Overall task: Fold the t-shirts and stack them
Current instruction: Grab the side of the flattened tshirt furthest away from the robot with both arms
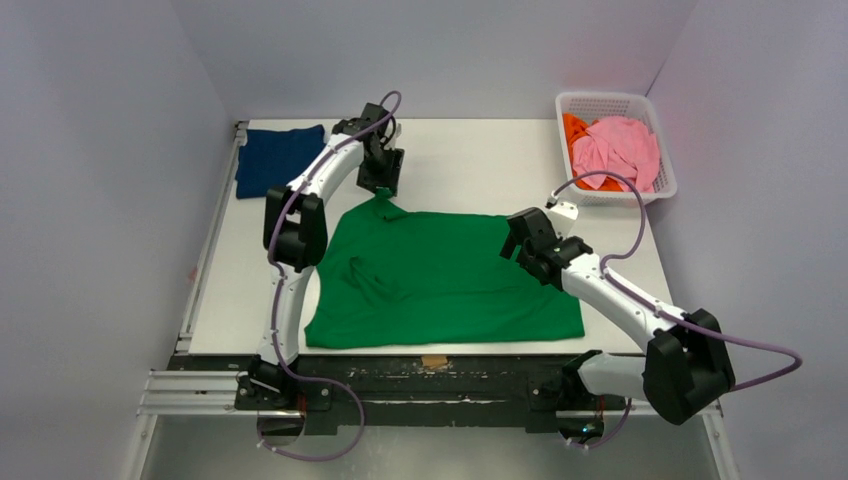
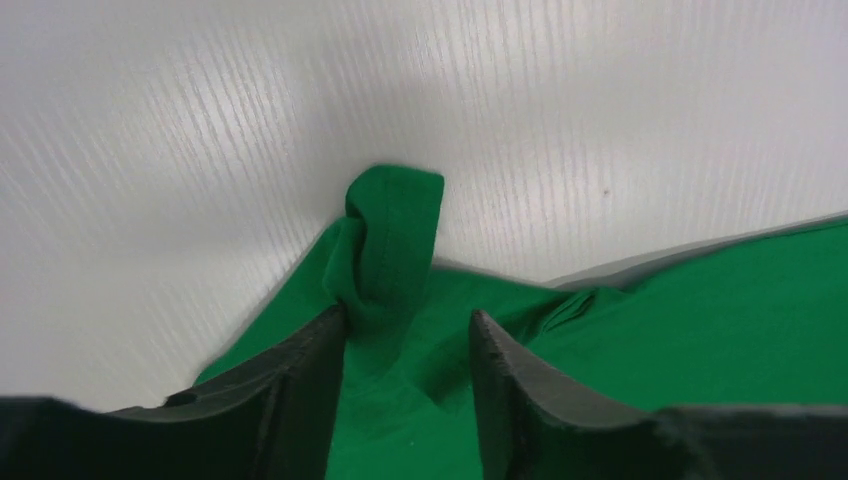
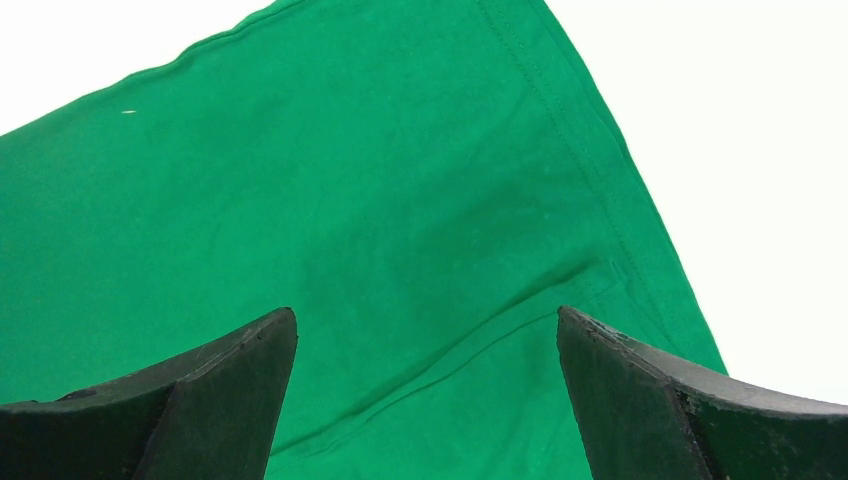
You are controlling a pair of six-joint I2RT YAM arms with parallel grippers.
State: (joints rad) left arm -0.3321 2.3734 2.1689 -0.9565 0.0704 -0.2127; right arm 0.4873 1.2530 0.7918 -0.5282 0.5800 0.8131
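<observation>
The bright green t-shirt [image 1: 450, 280] lies spread on the white table [image 1: 470, 160], with wrinkles at its left middle. My left gripper [image 1: 384, 192] is open at the shirt's far left corner. In the left wrist view [image 2: 405, 315] its jaws stand apart over green cloth [image 2: 700, 320], and a bunched, raised fold [image 2: 395, 230] sits just past the left fingertip. My right gripper [image 1: 515, 245] is open wide over the shirt's far right part [image 3: 350, 180], jaws apart above the hem seam [image 3: 425, 312]. A folded navy t-shirt [image 1: 278, 158] lies at the far left.
A white mesh basket [image 1: 605, 98] at the far right corner holds a pink t-shirt [image 1: 625, 145] and an orange one [image 1: 573, 130]. A small brown tag [image 1: 434, 361] sits at the table's near edge. Grey walls close in the left, back and right.
</observation>
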